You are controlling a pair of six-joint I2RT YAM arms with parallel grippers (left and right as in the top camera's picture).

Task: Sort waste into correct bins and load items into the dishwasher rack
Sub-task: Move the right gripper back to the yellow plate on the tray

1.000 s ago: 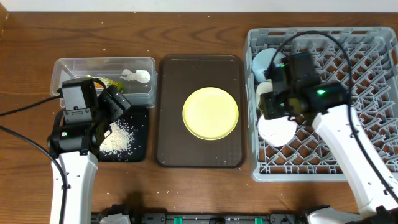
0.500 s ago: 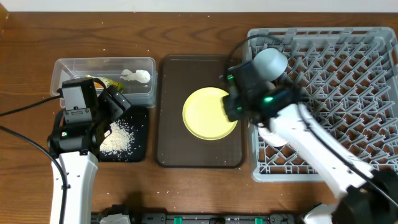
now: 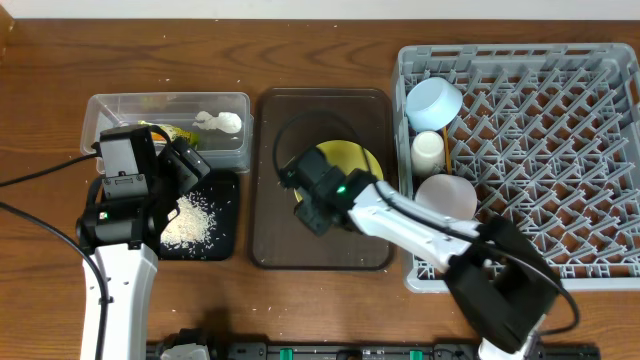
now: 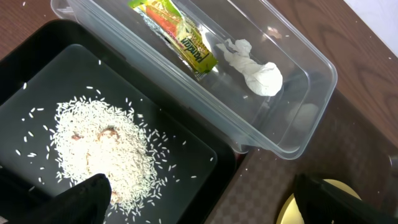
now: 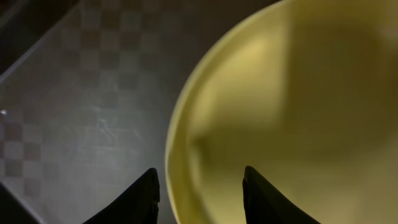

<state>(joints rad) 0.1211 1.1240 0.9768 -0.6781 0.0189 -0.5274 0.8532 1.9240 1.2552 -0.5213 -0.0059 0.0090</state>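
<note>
Grey plastic dishwasher rack (image 3: 520, 150) holds the light blue bowl (image 3: 434, 100), small white cup (image 3: 428, 150) and pale pink-white bowl (image 3: 447, 197) at its left side. The round yellow plate (image 5: 292, 112) lies on the flat dark brown serving tray (image 3: 270, 200). The right gripper (image 5: 202, 199) stands half open astride the plate's rim and grips nothing. The left gripper (image 4: 214, 199) hangs wide open and empty over the loose white rice (image 4: 102, 155) in the shallow black tray (image 4: 186, 143).

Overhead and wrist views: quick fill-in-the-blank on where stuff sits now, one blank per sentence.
The snack wrapper and the tissue lie in the ___ tub. The rice lies in the ___ tray. The ___ gripper has its jaws astride the rim of the yellow plate. That plate lies on the ___ serving tray.
Missing: clear; black; right; brown.
</note>
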